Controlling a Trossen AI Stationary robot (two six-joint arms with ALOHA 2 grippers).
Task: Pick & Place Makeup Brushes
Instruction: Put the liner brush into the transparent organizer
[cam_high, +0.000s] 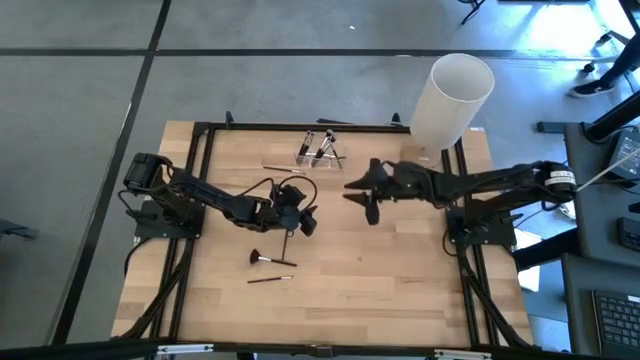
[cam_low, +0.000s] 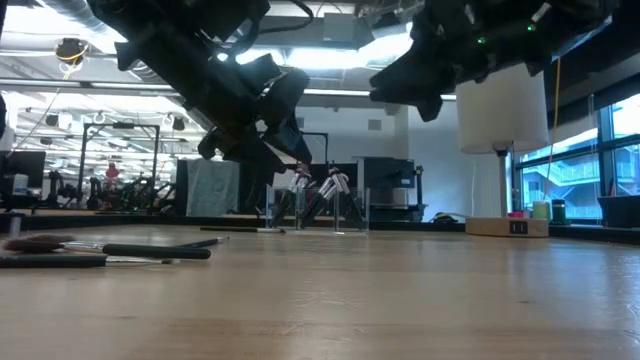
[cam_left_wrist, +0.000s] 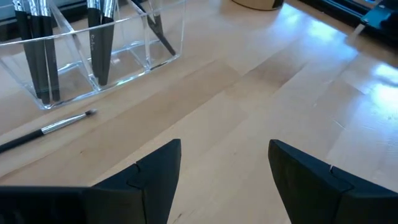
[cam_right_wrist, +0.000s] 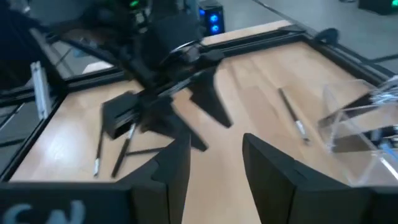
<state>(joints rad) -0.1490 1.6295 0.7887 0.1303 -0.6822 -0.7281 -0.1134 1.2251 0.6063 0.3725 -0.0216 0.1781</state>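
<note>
A clear organiser (cam_high: 320, 150) at the table's far middle holds several dark makeup brushes upright; it also shows in the left wrist view (cam_left_wrist: 93, 56). One loose brush (cam_high: 283, 168) lies just near of it, and shows in the left wrist view (cam_left_wrist: 56, 126). A fan brush (cam_high: 259, 258), a thin brush (cam_high: 270, 279) and another brush (cam_high: 286, 246) lie flat at the table's middle left. My left gripper (cam_high: 308, 218) (cam_left_wrist: 224, 149) hovers open and empty above the table, beside these. My right gripper (cam_high: 358, 195) (cam_right_wrist: 216, 146) hovers open and empty right of centre, pointing toward the left arm.
A tall white cylinder (cam_high: 458, 95) stands at the far right corner, on a stem with a wooden base beneath it. Black frame rails (cam_high: 200, 150) edge the table. Bare wood (cam_high: 400, 280) spreads over the near right.
</note>
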